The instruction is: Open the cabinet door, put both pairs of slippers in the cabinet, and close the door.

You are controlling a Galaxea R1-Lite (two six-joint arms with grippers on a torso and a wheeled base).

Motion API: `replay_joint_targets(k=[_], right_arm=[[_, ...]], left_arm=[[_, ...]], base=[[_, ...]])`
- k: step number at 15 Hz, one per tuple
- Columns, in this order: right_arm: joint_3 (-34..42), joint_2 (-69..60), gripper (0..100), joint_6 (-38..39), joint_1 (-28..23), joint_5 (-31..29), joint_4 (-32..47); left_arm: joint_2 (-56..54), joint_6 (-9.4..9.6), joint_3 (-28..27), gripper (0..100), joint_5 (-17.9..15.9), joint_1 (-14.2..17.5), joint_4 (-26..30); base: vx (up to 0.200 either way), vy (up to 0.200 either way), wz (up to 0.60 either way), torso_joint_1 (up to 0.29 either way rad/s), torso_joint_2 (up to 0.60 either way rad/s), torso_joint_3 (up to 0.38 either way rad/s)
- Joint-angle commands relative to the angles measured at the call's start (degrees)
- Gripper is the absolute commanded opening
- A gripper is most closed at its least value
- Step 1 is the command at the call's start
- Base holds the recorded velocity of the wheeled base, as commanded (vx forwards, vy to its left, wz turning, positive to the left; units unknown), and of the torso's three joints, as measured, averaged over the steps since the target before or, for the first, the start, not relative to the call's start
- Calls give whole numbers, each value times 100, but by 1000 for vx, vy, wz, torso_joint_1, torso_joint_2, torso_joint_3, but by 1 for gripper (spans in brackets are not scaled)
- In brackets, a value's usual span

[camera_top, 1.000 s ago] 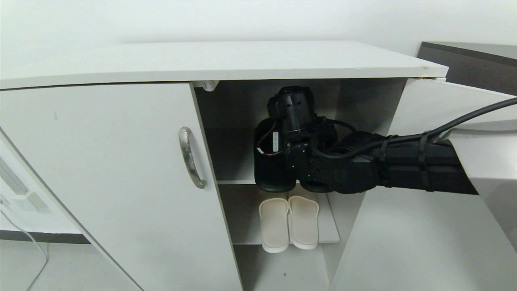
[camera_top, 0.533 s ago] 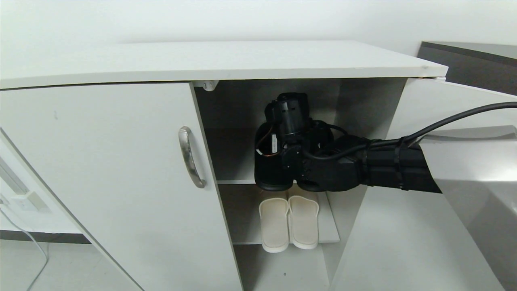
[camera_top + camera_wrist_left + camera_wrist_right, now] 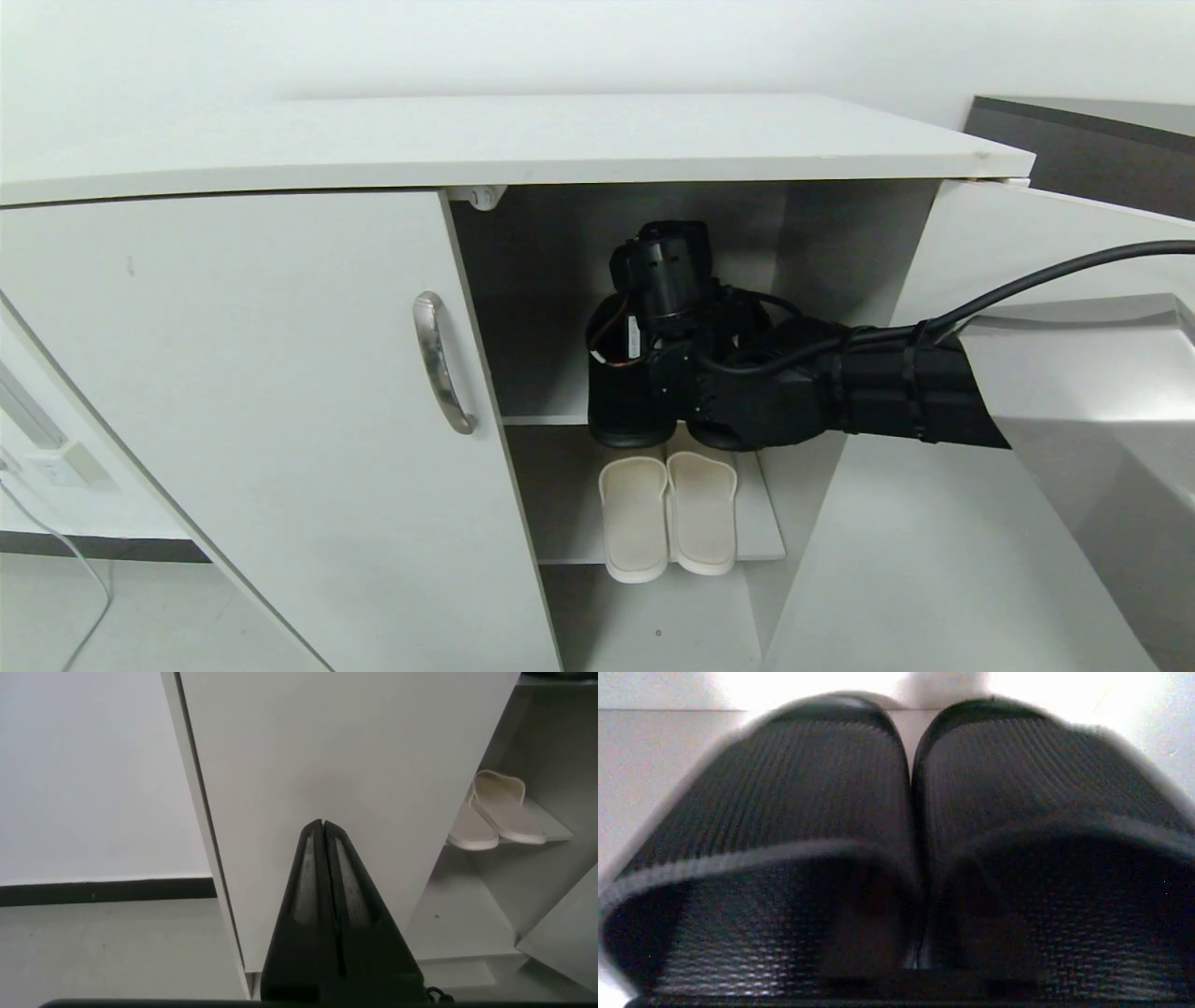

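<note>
Cabinet (image 3: 523, 140) spans most of the head view, white, flat top.

Left door (image 3: 233, 392) is closed and covers the left half of the frame. Right door (image 3: 943, 560) is swung out wide at lower right, inner face showing.

Right arm (image 3: 840, 401) comes in from the right edge and reaches into the open compartment at centre frame, with a black cable (image 3: 1074, 271) strapped along it.

Upper shelf (image 3: 541, 373) and lower shelf (image 3: 560, 504) are both visible inside, left of the arm.

Black slippers (image 3: 624, 411) are at the front of the upper shelf, side by side and touching, heels hanging past the shelf edge. The right wrist view looks straight at their ribbed straps from close up. Can't tell if they rest fully on the shelf.

Right gripper (image 3: 665, 378) is right at the black slippers, hidden behind its own wrist. Can't tell whether it is gripping or released.

White slippers (image 3: 635, 513) sit on the lower shelf directly below the black pair, side by side, toes inward, heels just over the front edge.

Left gripper (image 3: 322, 826) is pinched closed with nothing in it, pointing at the closed door's outer face above the floor (image 3: 112, 943), well apart from both pairs.

Metal handle (image 3: 439, 364) is on the left door's right edge, vertical, left of centre.
</note>
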Motion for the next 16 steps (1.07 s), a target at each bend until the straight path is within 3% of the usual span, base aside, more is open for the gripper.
replay_joint_targets(k=[1,2,6,13,14,16], right_arm=[[84,-51,100,14,18,-34,-1],[128,-86,100,23,18,-34,-10],[1508,-1132,100,225,396,-333,-124],[5138,-3373,100,243,1583,-350,-1970],[5313,-3487,0,67,1706,-359,-2067],[5375,-3514,0,14,1732,-350,-2146]], left_arm=[[0,-2,0,0,1,0,0],[0,-2,0,0,1,0,0],[0,-2,0,0,1,0,0],[0,7,0,0,-8,0,0],[9,-2,0,0,1,0,0],[0,-2,0,0,-8,0,0]], base=[[0,0,0,0,0,0],[0,0,0,0,0,0],[0,0,0,0,0,0],[0,0,0,0,0,0],[0,0,0,0,0,0],[0,0,0,0,0,0]])
